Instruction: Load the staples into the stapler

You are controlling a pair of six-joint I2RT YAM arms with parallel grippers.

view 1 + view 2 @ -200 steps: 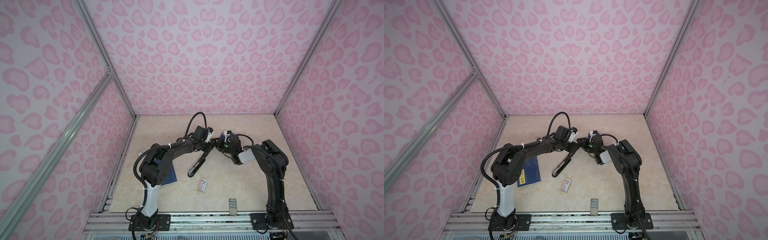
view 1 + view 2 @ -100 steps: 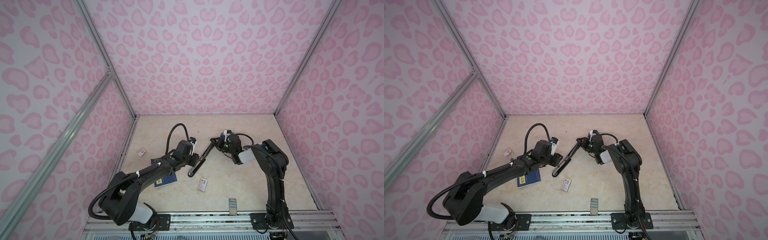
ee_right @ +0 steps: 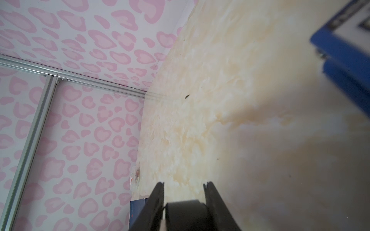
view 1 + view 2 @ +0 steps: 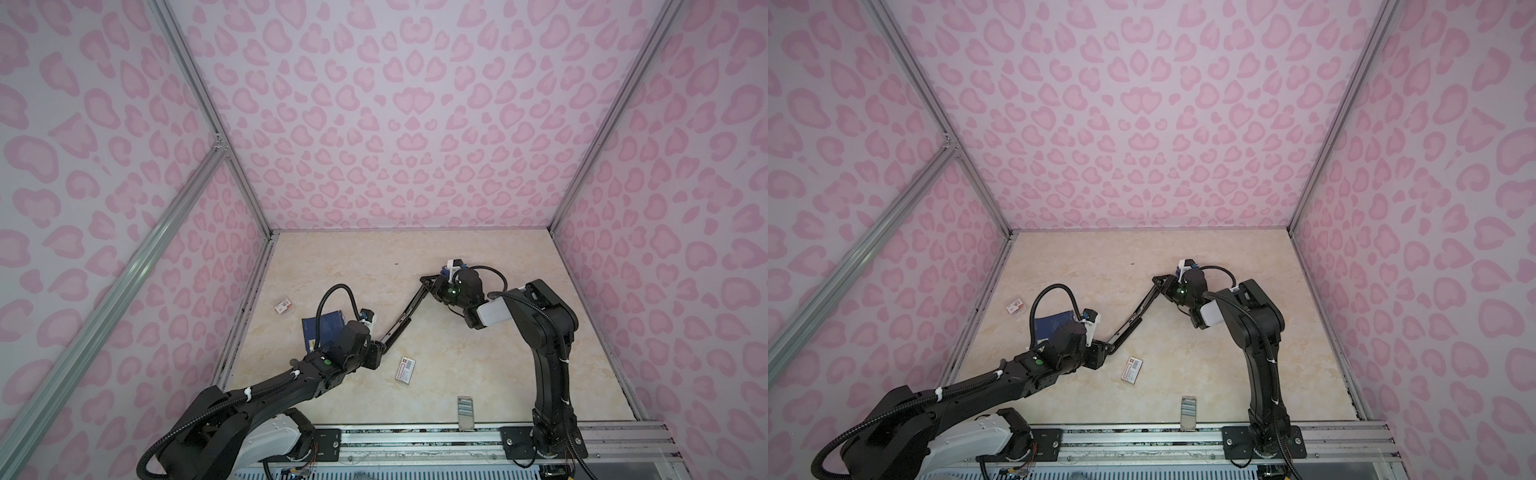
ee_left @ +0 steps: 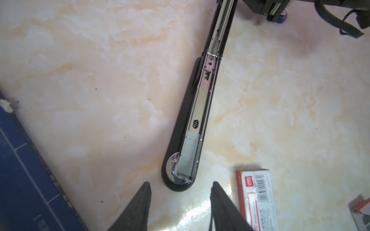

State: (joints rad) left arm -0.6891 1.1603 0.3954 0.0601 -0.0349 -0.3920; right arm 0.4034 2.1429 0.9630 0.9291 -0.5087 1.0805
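L gripper point(image 5: 181, 183) sits low over the marble-look tabletop point(image 4: 478, 345), fingers point(image 5: 140, 206) apart w/ nothing between them, tips just short of the stapler's point(image 5: 202, 100) front end, not touching it. The stapler is swung open. Its black base point(image 5: 180, 130) lies flat on the table w/ the chrome magazine channel facing up, and the upper arm rises at a slant toward the R gripper point(image 4: 434, 282); seen as a long dark bar in both top views point(image 4: 1133, 318). Staples point(image 5: 190, 152) = a grey strip sitting in the front part of the open magazine, by the round metal anvil; the rest of the channel behind it is bare chrome. R gripper is clamped on the far, raised end of the stapler; R wrist view shows a black rounded part wedged between its fingers point(image 3: 156, 200). White-red barcoded staple box point(image 5: 256, 200) lies flat just beside the stapler's front end, apart from it, also in both top views point(image 4: 405, 368). A 2nd small white-red box point(image 4: 284, 306) sits near the left wall. Blue book point(image 4: 322, 328) lies under/behind the L arm, partly hidden. Flat silvery-grey rectangle point(image 4: 465, 411) lies at the table's front edge, well apart from both grippers; too small to tell what it is.
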